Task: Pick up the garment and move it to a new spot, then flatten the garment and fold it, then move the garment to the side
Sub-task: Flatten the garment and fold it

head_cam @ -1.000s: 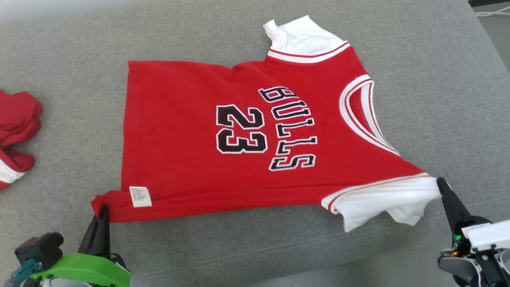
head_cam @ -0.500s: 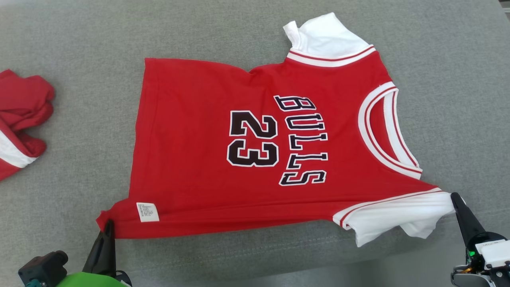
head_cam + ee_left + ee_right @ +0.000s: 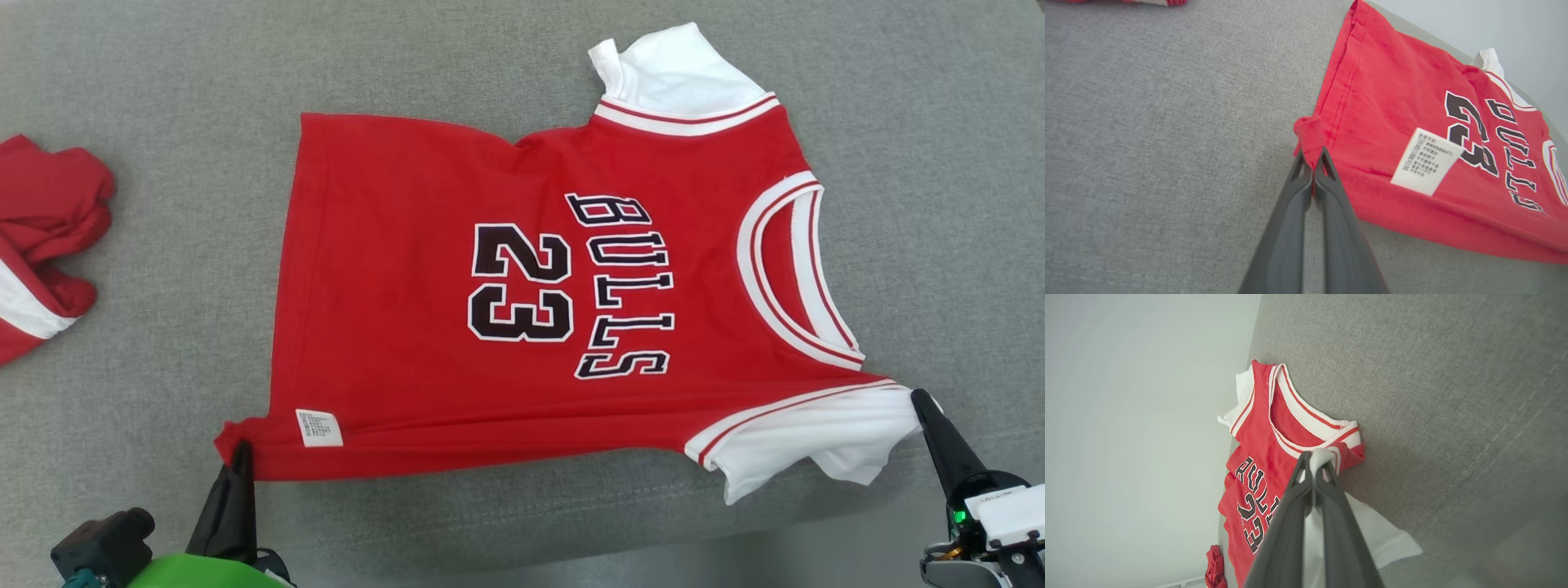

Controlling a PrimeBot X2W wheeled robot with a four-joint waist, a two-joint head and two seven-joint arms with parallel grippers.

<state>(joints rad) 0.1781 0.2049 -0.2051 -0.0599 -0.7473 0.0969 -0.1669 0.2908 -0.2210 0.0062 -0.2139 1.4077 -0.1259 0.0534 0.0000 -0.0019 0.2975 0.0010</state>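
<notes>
The left tool [image 3: 242, 447] has nudged the hem corner [image 3: 235, 431] of the garment [image 3: 408, 269] toward 2 to 3 o'clock, pinching it; the right tool [image 3: 918, 397] pinches its white sleeve [image 3: 816, 433] at 4 o'clock.

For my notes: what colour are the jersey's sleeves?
White, against the red jersey; the sleeves show best in the head view.

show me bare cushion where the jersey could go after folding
Bare cushion: between the jersey and the red garment, beyond the jersey's far edge, right of its collar. Crowded: the near edge, where left fingers and right fingers pinch its corners.
</notes>
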